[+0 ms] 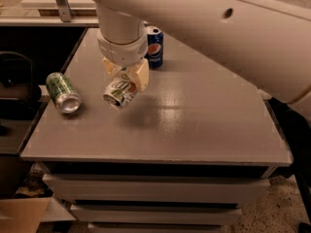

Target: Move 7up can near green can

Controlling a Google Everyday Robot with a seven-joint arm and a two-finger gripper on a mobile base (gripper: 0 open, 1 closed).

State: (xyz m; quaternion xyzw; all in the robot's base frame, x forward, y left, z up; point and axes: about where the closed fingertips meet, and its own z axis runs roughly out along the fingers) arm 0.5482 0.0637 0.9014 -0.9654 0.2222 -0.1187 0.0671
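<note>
Grey tabletop (204, 125) over a stack of drawers (146, 195), dim room, dark surroundings. Noted green can (63, 92) lying on its side near the left edge, silver end toward the camera. Noted Pepsi can (154, 46) upright toward the back, just behind the arm (204, 18); no part of the job, well apart from the green one.

Located gripper (126, 77) above the left-centre of the top, between the two resting cans, wrist pointing down at a slight tilt. Fingers (142, 76) pinching the 7up can (118, 92) across its body, one on each side. Held tilted, one end facing down and toward the camera, lettering visible on the side. Judged clear of the surface: shadow patch on the table beneath and a little to the right, no contact seen.

Reason for the hold, as judged: side grasp on the cylinder, to stop a round thing rolling away during carry; lifted rather than pushed, to avoid dragging over the top. Reason for the position: partway along a path toward the green can, near it but not yet beside it.

Step in hand: transport. Remaining: close the gap leftward, lower to the table short of the green can, release. Risk: tilted can set down on its rim, likely to roll and possibly knock the green can toward the nearby table edge. Advisable to stop with a small gap.
</note>
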